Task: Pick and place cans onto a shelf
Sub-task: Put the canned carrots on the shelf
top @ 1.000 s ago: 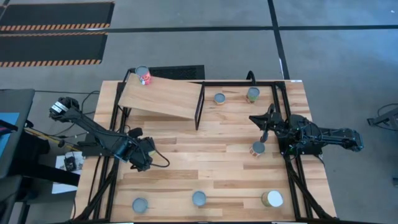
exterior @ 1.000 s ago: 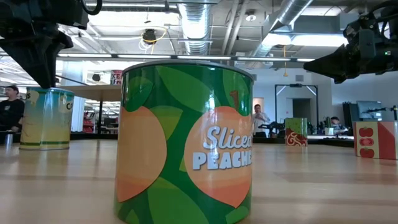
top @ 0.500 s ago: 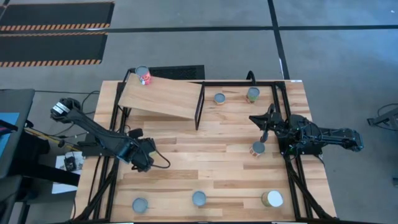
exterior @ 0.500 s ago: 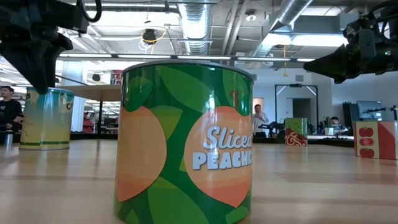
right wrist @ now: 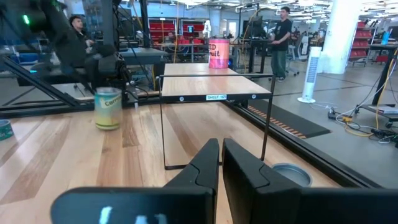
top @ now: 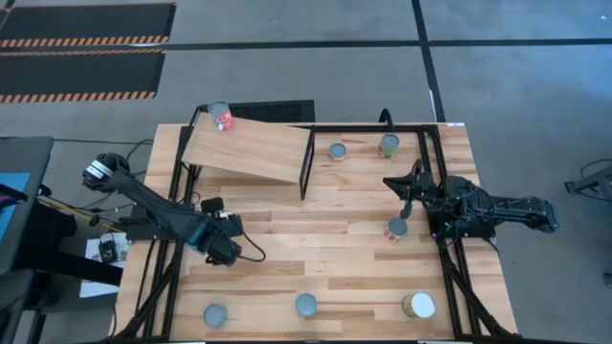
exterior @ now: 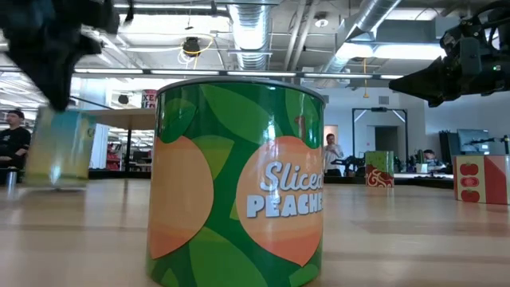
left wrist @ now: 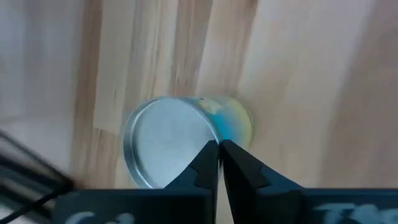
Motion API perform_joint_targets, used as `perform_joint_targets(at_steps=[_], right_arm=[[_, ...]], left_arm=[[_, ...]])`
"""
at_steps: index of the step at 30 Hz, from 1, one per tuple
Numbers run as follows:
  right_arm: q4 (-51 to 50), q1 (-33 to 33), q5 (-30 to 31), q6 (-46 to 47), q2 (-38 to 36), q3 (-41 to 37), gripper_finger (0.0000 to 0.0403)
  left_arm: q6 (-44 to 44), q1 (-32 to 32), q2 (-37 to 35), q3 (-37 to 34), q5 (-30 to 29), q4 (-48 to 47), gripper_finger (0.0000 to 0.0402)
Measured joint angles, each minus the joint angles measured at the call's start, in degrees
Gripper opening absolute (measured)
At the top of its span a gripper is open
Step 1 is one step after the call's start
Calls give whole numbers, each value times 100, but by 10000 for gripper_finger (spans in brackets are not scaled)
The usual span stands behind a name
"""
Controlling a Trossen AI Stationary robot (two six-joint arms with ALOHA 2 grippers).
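Observation:
The sloping wooden shelf (top: 251,151) stands at the table's far left, with a red can (top: 220,117) upright on its far left corner. Several cans stand upright on the tabletop. Among them are a yellow-and-blue one near left (top: 215,314) (left wrist: 168,140), the peaches can (exterior: 239,183) at the near middle and a cream-topped one (top: 418,306) near right. My left gripper (top: 223,253) (left wrist: 219,144) is shut and hangs pointing steeply down over the table, gripping the near-left can by its rim. My right gripper (right wrist: 221,149) is slightly open and held level at the right, holding nothing.
Three more cans stand toward the far right (top: 337,151) (top: 388,145) (top: 397,227), the last one just beside my right arm. The black frame rails (top: 449,277) run along the table's sides. People stand in the room beyond the table.
My left gripper has closed and begun to move with the near-left can. The other cans and my right arm have kept still.

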Motion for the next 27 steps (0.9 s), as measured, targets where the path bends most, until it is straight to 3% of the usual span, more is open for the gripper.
perform_joint_targets(at_steps=[6, 14, 20, 27], right_arm=[[1, 1, 2, -1, 0, 0, 47], [2, -2, 2, -2, 0, 0, 47], [2, -1, 0, -1, -1, 0, 47], [1, -1, 0, -2, -1, 0, 47]], left_arm=[[70, 222, -506, 820, -235, -158, 0], [917, 852, -560, 2600, -1309, -670, 0], [2273, 2256, -181, 3717, -1540, -1056, 0], [3956, 4296, 473, 4244, -908, -986, 0]])
